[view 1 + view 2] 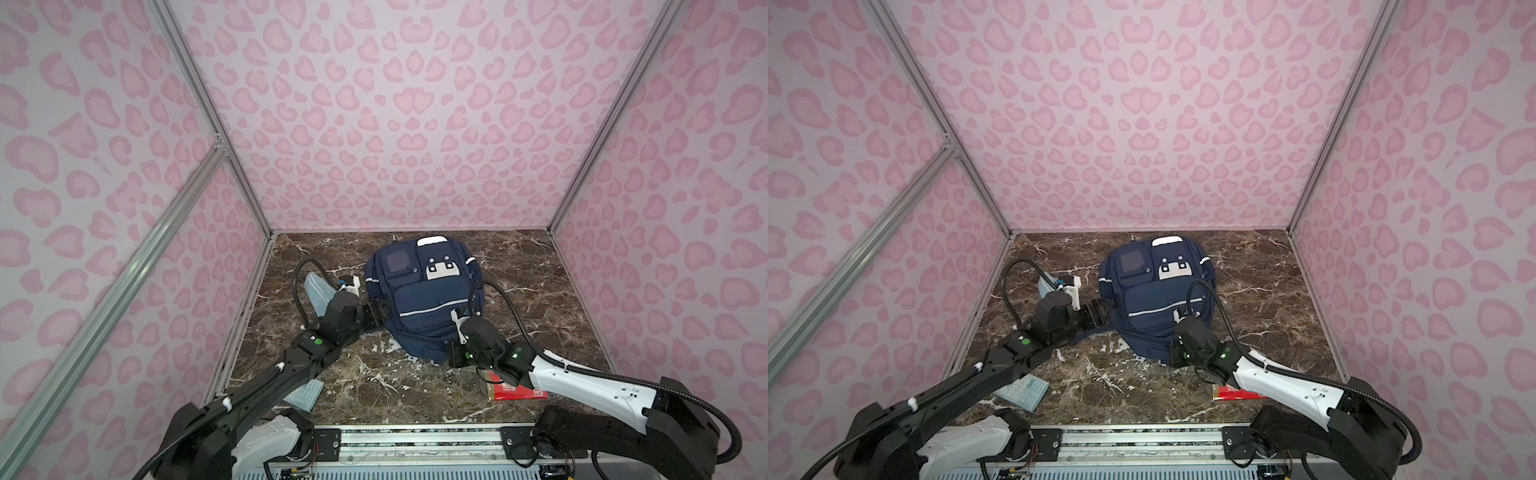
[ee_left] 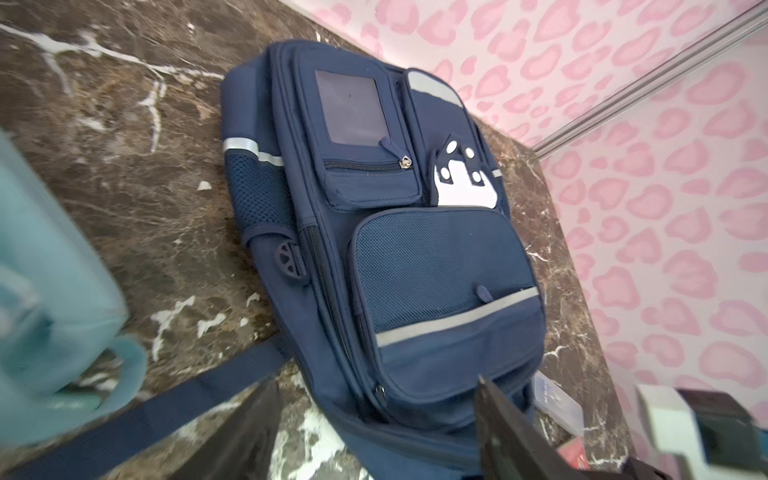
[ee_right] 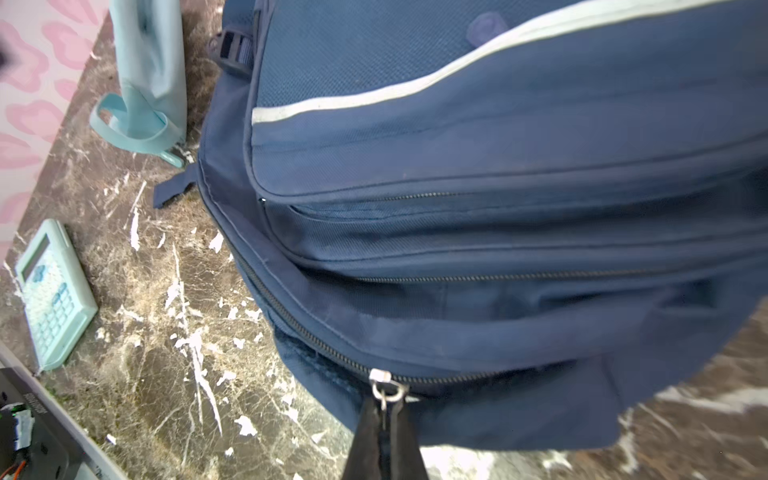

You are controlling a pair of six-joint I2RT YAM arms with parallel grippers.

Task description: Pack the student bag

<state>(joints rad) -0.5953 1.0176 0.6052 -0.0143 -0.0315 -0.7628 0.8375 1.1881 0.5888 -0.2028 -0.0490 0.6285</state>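
Clamping zip pull (image 3: 385, 388) of student bag (image 1: 424, 291): R end effector (image 3: 384, 409) | L end effector (image 2: 376, 384) apart, empty | risk: unbraced bag may drag, pull slips out.

A pouch (image 1: 316, 293) left of the student bag (image 1: 424, 291); calculator (image 1: 306, 395) front-left, perhaps book (image 1: 519, 392) front-right.
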